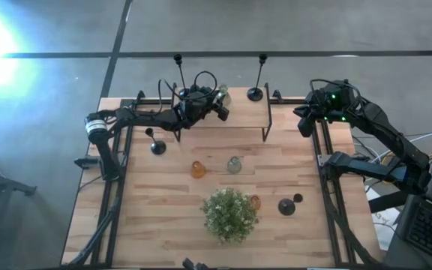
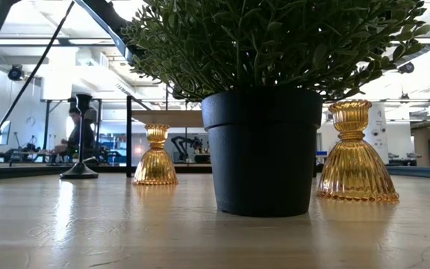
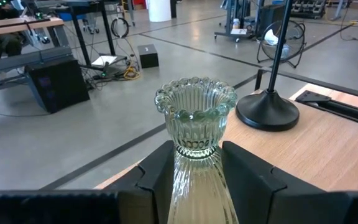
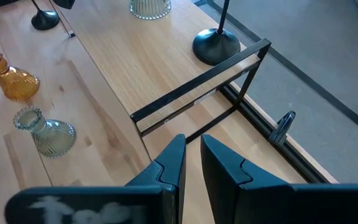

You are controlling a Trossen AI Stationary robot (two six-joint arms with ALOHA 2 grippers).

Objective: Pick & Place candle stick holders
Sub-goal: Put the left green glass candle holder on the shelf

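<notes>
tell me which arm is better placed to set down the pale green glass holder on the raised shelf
Left. The left gripper already clamps the pale green glass holder over the raised shelf, beside a tall black holder. The right gripper is empty at the table's right edge.

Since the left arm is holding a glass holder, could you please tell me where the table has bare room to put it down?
The left pincer grips the pale green glass holder. Bare wood lies at the left edge beyond the short black holder, and between the raised shelf's right leg and the right rail. It is crowded around the plant.
</notes>
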